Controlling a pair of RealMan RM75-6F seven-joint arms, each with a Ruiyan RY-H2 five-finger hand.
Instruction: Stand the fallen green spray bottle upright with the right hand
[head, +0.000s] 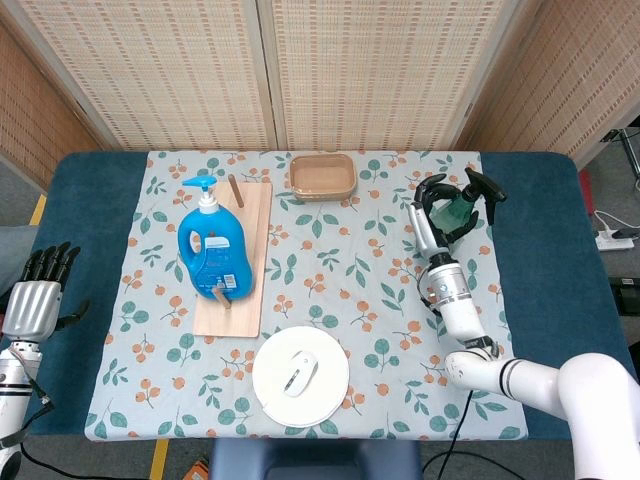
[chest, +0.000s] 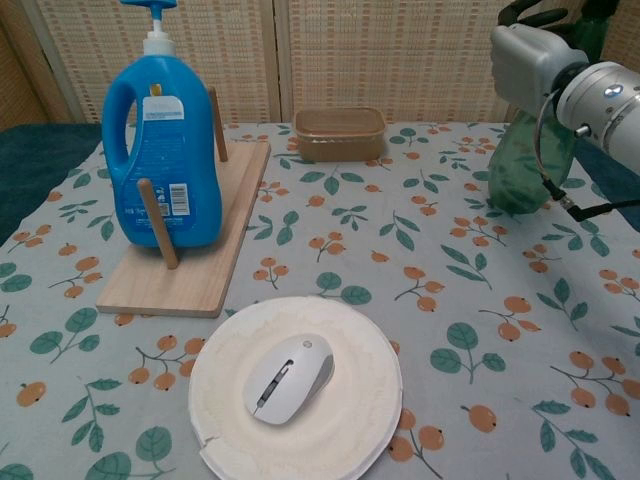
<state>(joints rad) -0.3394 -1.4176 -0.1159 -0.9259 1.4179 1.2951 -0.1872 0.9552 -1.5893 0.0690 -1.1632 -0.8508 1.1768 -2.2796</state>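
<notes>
My right robot hand (head: 432, 222) grips the translucent green plastic spray bottle (chest: 522, 165) around its upper body, fingers wrapped over it from the side nearest the table's middle. The bottle stands close to upright, tilted slightly, with its black trigger nozzle (head: 483, 189) at the top, pointing toward the right edge of the table. Its base sits at or just above the leaf-and-berry patterned tablecloth (head: 370, 290) (I cannot tell whether it touches), near the cloth's right edge, at the far right of the table.

My left robot hand (head: 35, 300) is held above the left edge of the dark blue table (head: 85, 210), holding nothing, its fingers straight and slightly apart, well away from the bottle.

Left of centre, a tall blue plastic pump-top detergent bottle (chest: 163, 140) stands upright on a flat rectangular wooden board with pegs (chest: 195, 260). At the far middle sits a shallow tan rectangular container (chest: 340, 132). Near the front edge, a white computer mouse (chest: 288, 376) lies on a round white paper plate (chest: 355, 440), well apart from my right robot hand.
</notes>
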